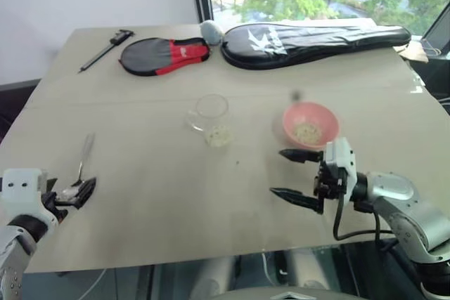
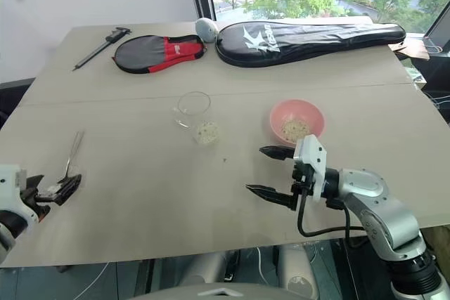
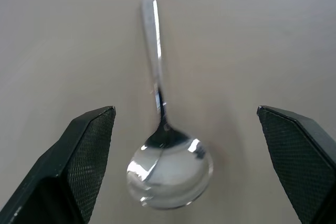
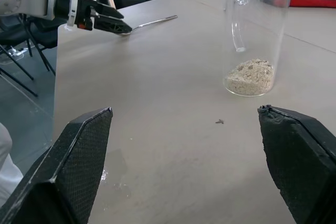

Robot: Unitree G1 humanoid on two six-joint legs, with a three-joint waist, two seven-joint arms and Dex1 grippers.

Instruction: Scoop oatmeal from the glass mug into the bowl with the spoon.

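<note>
At the table's left edge, the left hand [image 3: 186, 145] is hovering with fingers wide, straddling the spoon [image 3: 167, 153], which is lying flat and not yet gripped. This looks like the pickup step; next the fingers need to be closing on the spoon. In the middle the mug [image 1: 211, 119] is standing with oatmeal [image 4: 250, 75] at its bottom. The bowl [image 1: 310, 124] is sitting to its right, already holding some flakes. Just before it, the right hand [image 1: 299, 177] is waiting, wide and empty. The beige table [image 1: 162, 194] is standing by a window with trees outside.
</note>
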